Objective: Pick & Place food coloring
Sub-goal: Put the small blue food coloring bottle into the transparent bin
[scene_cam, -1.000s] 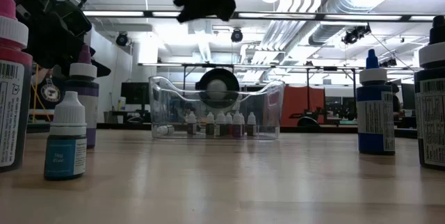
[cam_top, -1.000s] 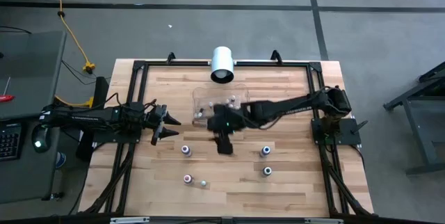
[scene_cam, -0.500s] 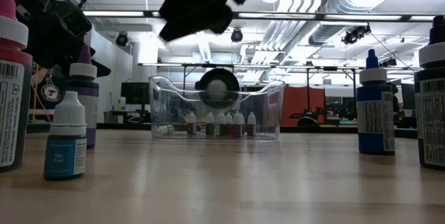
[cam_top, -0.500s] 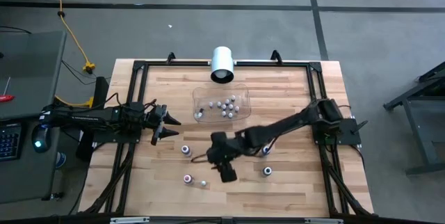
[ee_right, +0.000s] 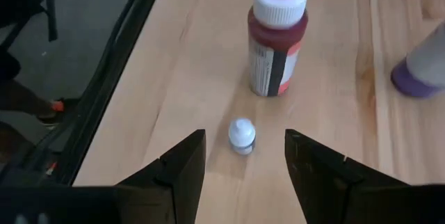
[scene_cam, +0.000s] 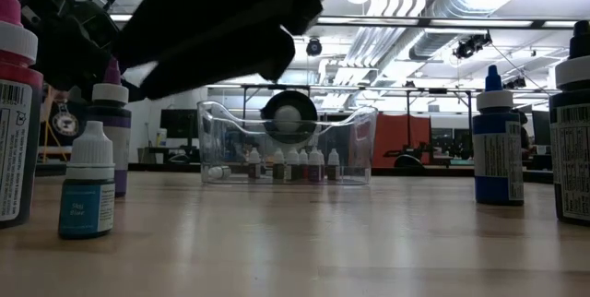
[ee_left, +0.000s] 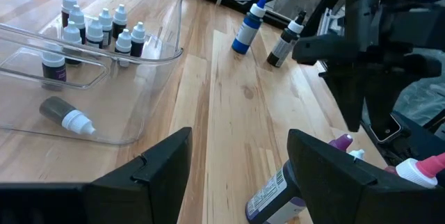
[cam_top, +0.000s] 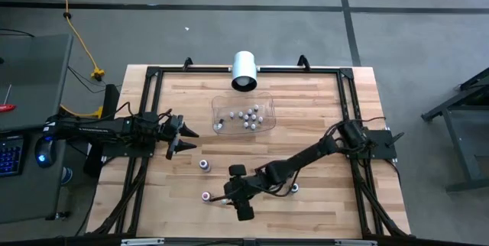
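Several tiny white-capped food coloring bottles stand inside the clear tray, and one lies on its side. One more tiny bottle stands on the table near the near edge, beside a larger pink-red bottle. A purple bottle and a blue one also stand on the wood. My right gripper is open, low over the table, with its fingers just short of the lone tiny bottle. My left gripper waits open at the table's left.
A large white cylinder lies at the far edge behind the tray. In the low view the right gripper looms dark above the small bottle. Bare wood lies between the tray and the scattered bottles. A black frame rail borders the table.
My right gripper has swung from above the clear tray toward the table's near edge, descending until it points at the lone tiny bottle beside the pink-red one. No bottle has shifted.
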Available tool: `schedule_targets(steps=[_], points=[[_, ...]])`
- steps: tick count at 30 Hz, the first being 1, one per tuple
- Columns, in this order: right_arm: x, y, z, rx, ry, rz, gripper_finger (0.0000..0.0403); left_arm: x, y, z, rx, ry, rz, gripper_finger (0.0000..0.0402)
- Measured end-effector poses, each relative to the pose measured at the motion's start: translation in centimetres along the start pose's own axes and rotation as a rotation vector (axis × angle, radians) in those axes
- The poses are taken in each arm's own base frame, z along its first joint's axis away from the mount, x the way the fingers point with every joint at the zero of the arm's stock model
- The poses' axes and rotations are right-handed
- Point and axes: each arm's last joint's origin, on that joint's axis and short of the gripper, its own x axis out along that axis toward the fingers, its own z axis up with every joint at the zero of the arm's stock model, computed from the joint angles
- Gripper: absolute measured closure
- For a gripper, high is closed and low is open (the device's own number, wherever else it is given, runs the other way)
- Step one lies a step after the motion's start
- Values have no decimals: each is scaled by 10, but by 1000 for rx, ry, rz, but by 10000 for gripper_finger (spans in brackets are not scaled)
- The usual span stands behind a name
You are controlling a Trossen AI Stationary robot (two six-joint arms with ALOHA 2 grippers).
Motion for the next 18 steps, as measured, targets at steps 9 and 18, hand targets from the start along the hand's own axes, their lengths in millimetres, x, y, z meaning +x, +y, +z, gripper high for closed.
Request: schedule_targets(steps=[9, 18], points=[[18, -1, -9, 54, -11, 4, 217, 0, 0, 0, 0, 0, 0, 167], [30, -1, -16, 56, -23, 28, 217, 0, 0, 0, 0, 0, 0, 167]])
